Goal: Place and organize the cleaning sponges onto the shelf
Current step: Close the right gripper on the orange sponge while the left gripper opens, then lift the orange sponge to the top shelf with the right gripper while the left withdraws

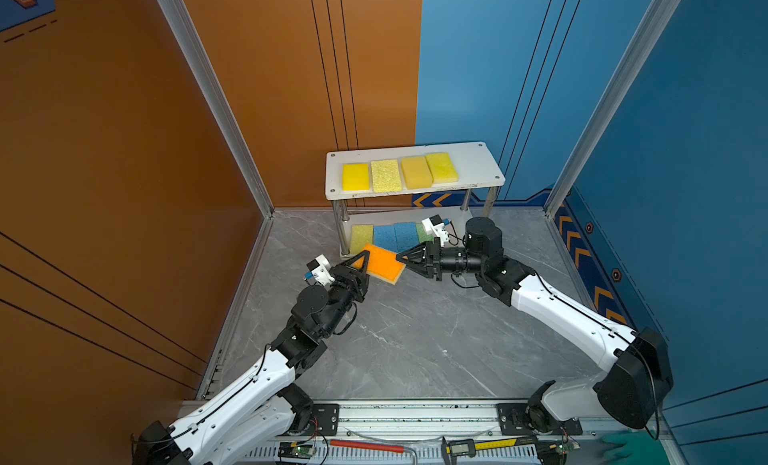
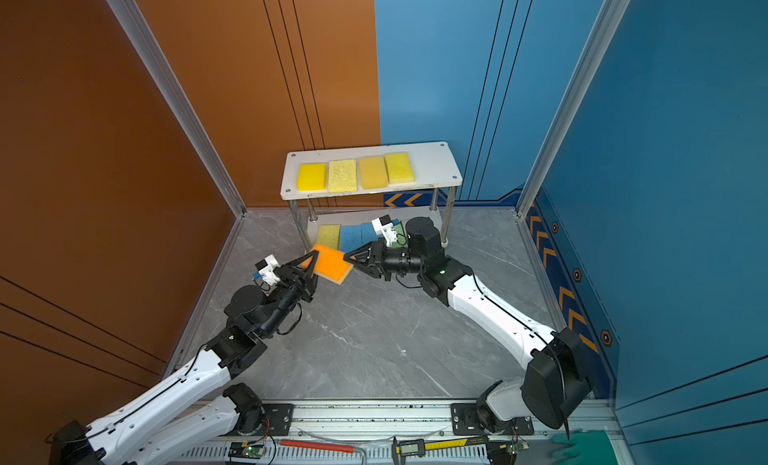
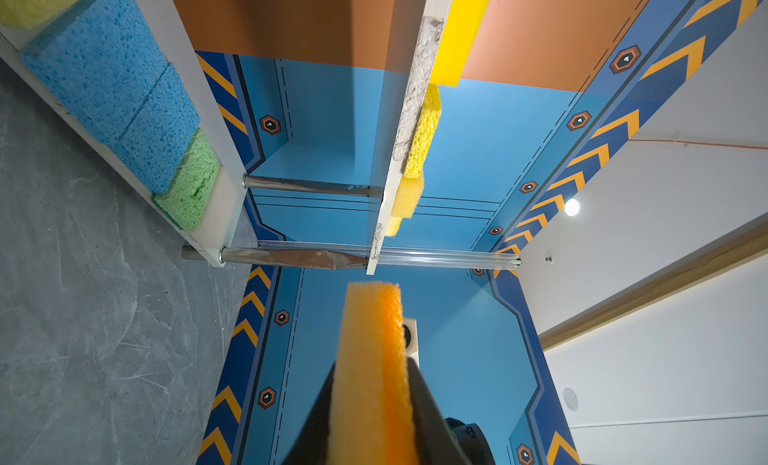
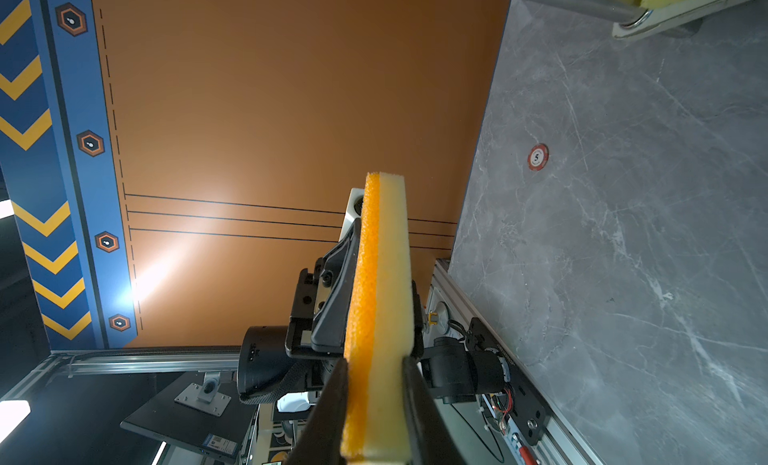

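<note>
Gray desk (image 1: 415,338); shelf (image 1: 478,159) holds four yellow sponges (image 1: 386,175) on top, blue sponges (image 1: 395,236) below. Orange sponge (image 1: 384,262) before shelf, clamped by left jaws and right jaws, not yet placed.

The grey marbled desk (image 1: 415,338) carried the shelf (image 1: 473,159) near its back edge. On the top board lay a bright yellow sponge (image 1: 355,177), a porous pale yellow sponge (image 1: 386,175), an amber sponge (image 1: 416,172) and a lemon sponge (image 1: 441,167), side by side. On the lower board a yellow-green sponge (image 1: 361,237), a blue sponge (image 1: 385,236), a second blue sponge (image 1: 405,234) and a green sponge (image 1: 422,233) lay touching in a row.
</note>
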Controlling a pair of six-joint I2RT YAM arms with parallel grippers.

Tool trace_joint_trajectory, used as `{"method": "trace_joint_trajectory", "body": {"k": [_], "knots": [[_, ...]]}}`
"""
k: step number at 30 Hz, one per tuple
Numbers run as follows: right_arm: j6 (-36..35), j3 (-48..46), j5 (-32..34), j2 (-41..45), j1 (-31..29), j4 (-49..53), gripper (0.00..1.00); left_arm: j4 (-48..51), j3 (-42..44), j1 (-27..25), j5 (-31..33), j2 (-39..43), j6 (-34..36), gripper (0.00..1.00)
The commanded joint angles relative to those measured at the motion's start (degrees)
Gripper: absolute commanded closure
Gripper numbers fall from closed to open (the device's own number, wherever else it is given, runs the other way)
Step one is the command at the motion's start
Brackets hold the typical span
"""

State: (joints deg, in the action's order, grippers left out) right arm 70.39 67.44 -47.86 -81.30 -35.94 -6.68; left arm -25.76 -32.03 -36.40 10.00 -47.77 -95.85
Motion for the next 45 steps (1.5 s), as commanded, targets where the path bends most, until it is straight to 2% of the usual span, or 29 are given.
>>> {"method": "trace_joint_trajectory", "body": {"k": [1,3,4,5,6,12,17,22,29,34,37,45], "knots": [[-0.48,-0.37,-1.63,0.56,0.24,-2.03,0.78,-0.22,0.65,0.1,-0.66,-0.44,-0.03,0.66],[-0.48,-0.54,-1.54,0.65,0.38,-2.03,0.78,-0.17,0.79,0.12,-0.77,-0.66,-0.38,0.45],[-0.44,-0.55,-1.54,0.71,0.35,-2.02,0.78,-0.19,0.8,0.25,-0.96,-0.82,-0.59,0.3],[-0.48,-0.63,-1.54,0.71,0.47,-2.02,0.78,-0.19,0.75,0.2,-1.13,-0.92,-0.74,0.09],[-0.46,-0.6,-1.54,0.78,0.51,-1.96,0.78,-0.17,0.83,0.26,-1.28,-1.08,-0.82,0.02],[-0.5,-0.93,-1.45,0.94,0.84,-1.98,0.78,-0.17,-0.22,0.37,-2.38,-1.76,0.07,0.02],[-0.48,-1.56,-1.01,1.23,1.44,-1.94,0.79,0.04,-2.18,1.38,-7.16,-2.99,2.88,0.02],[-0.75,-3.17,-0.92,3.24,3.8,-0.22,0.78,5.79,-3.1,1.6,-8.51,-0.83,5.58,0.02],[-6.16,-7.58,-2.25,11.04,12.35,10.26,0.78,24.04,-7.9,3.41,-9.19,4.94,13.06,0.02],[-3.08,-10.25,-4.8,17.25,21.76,10.46,0.78,25.18,-5.57,4.17,-9.55,6.78,12.32,0.02],[-1.59,-7.67,-5.91,19.13,25.57,10.63,0.78,24.79,-4.54,4.23,-9.9,6.73,11.74,0.02],[-1.07,6.73,-5.45,17.35,29.19,12.09,0.79,26.09,-4.18,4.59,-12.93,5.44,12.0,0.02]]}}
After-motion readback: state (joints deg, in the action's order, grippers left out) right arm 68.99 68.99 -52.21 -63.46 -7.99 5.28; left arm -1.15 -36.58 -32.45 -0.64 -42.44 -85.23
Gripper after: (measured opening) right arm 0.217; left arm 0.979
